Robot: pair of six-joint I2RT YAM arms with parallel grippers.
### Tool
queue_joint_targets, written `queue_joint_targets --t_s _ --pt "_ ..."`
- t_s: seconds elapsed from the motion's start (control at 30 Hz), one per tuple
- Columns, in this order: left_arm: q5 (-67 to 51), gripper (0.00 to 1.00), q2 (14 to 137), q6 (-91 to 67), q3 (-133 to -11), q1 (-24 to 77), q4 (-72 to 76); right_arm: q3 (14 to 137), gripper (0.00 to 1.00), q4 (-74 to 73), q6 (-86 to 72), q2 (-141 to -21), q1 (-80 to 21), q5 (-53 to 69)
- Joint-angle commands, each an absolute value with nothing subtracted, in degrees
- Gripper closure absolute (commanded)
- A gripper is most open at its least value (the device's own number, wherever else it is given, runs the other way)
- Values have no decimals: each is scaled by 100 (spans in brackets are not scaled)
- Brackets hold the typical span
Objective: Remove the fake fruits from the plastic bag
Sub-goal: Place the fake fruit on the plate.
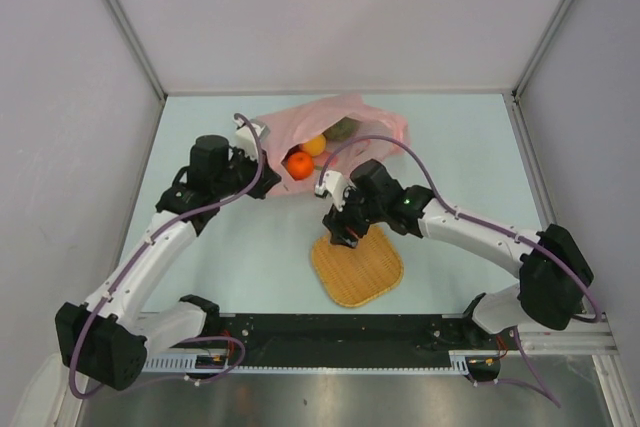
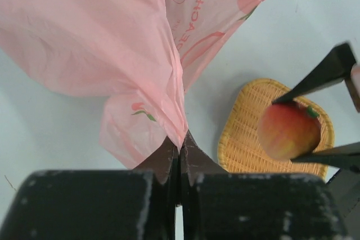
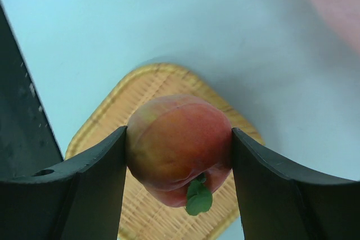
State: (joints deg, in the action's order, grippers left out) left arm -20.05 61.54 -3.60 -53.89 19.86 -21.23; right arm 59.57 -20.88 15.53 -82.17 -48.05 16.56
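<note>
Nearest the arm bases lies a square woven mat. The right gripper hangs over its far edge, jaws spread just wide enough to clamp a peach between them; whether the fruit touches the weave, I cannot tell. Further back on the left, the left gripper is pinched tight on a fold of the pink plastic bag. Inside its open mouth sit an orange, a yellow fruit and, deeper in, a green melon. Everything rests on a pale blue-green table, boxed in by plain white walls.
</note>
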Motion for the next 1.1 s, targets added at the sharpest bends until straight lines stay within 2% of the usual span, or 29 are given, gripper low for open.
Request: queue_joint_targets --t_s 0.0,0.33,0.57,0.67,0.77,0.9,1.07 --pt "-2223 100 5854 -518 -5221 1986 -1793 5906 69 -2039 1951 -8234 -4948 2240" --pt "-2338 100 5546 -589 -4861 1864 -1652 5897 66 -2065 2434 -8806 -5291 2830" --pt "-2408 100 5291 -624 -4746 1503 -1600 5906 63 -1723 2382 -9202 -5353 2558" --pt "-2443 100 5195 -642 -4667 1485 -1582 5906 57 -1644 2355 -9360 -5344 2496" --pt "-2531 100 5115 -703 -4597 1468 -1565 5898 45 -1539 2163 -9474 -5353 2260" --pt "-2610 100 5028 -765 -4500 1468 -1503 5906 22 -1327 2013 -9545 -5344 2057" --pt "-2619 100 4931 -756 -4403 1468 -1450 5897 11 -1239 2004 -9571 -5353 1943"
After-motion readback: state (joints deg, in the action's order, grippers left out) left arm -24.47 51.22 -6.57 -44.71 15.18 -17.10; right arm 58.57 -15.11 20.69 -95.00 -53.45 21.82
